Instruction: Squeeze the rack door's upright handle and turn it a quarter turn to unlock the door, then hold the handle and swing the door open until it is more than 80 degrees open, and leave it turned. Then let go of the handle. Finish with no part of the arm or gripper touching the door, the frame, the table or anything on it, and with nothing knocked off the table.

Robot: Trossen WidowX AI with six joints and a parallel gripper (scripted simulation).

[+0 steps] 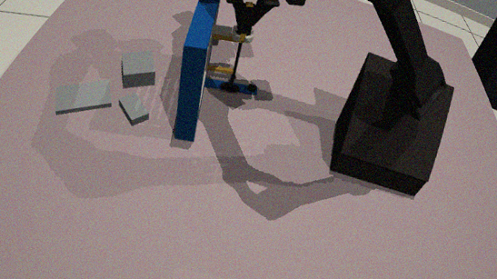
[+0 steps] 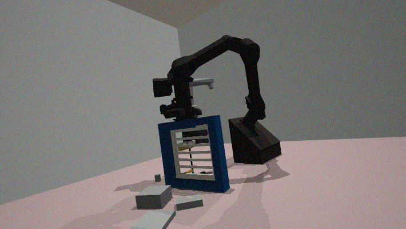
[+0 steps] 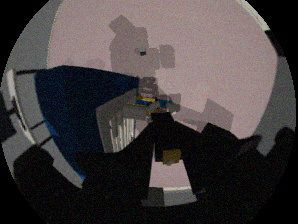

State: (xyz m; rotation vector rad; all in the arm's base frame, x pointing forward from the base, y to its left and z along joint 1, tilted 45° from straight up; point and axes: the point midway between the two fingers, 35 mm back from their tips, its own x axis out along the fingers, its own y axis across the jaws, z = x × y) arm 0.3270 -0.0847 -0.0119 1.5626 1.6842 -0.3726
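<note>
Fingertips (image 1: 243, 28) of mine pinch the handle (image 1: 236, 61) (image 2: 191, 160), beside the blue frame (image 1: 189, 97) (image 2: 223, 154) (image 3: 70, 100), toward the table's far edge in the top view. Slim, probably stiff: I'd grip its top squarely. Wrist-side, my fingers hide the grip; lock angle stays unclear.

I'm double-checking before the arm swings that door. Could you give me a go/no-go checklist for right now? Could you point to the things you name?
1. Gripper (image 1: 242, 32) (image 2: 188, 141) shut on the upright handle (image 1: 236, 61) (image 2: 191, 163): ok
2. Blue frame (image 1: 190, 97) (image 2: 223, 154) (image 3: 85, 115) standing upright: ok
3. Handle turned a full quarter turn, door unlocked: cannot tell
4. Slatted door (image 2: 173, 154) swung more than 80 degrees open: not ok, it sits in the frame
5. Thick grey block (image 1: 139, 65) (image 2: 148, 202), broad flat block (image 1: 83, 96) (image 2: 155, 220) and small flat block (image 1: 134, 107) (image 2: 189, 203) on the table: ok
</note>
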